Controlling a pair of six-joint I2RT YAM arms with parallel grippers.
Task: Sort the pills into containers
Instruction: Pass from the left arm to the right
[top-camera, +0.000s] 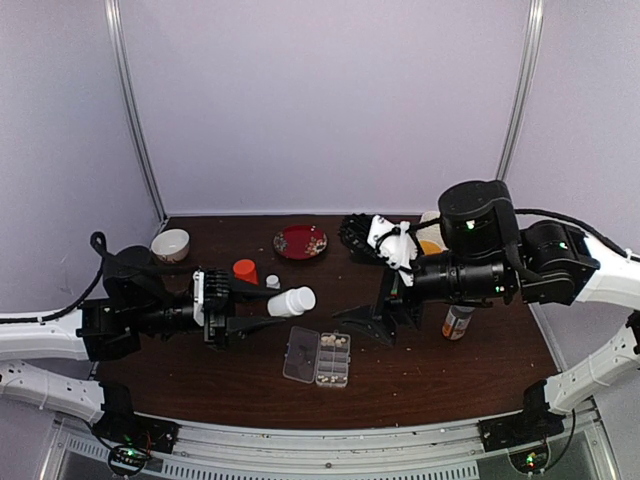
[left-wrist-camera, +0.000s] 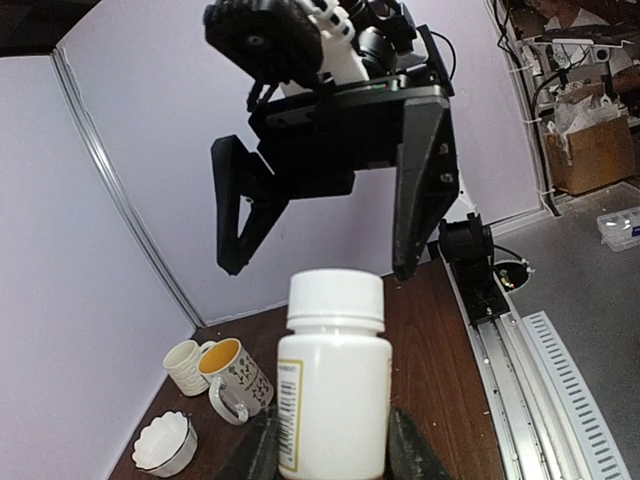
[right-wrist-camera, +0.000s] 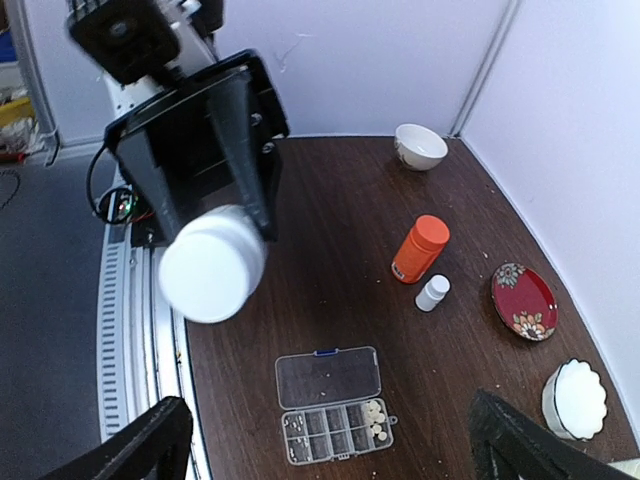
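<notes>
While the left gripper (top-camera: 278, 306) clamps the white bottle (top-camera: 292, 301), the right gripper (top-camera: 368, 312) stands spread before its cap (right-wrist-camera: 212, 263); uncapping seems in hand. Next, grip that cap squarely. Some pills (top-camera: 335, 342) sit in the open pill box (top-camera: 300, 356).

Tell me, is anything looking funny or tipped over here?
The white bottle hangs sideways above the table, pinched in the left hand, its cap on and pointing at the open right hand. That looks odd for a bottle. The pill box lies open, with pills in only some cells.
</notes>
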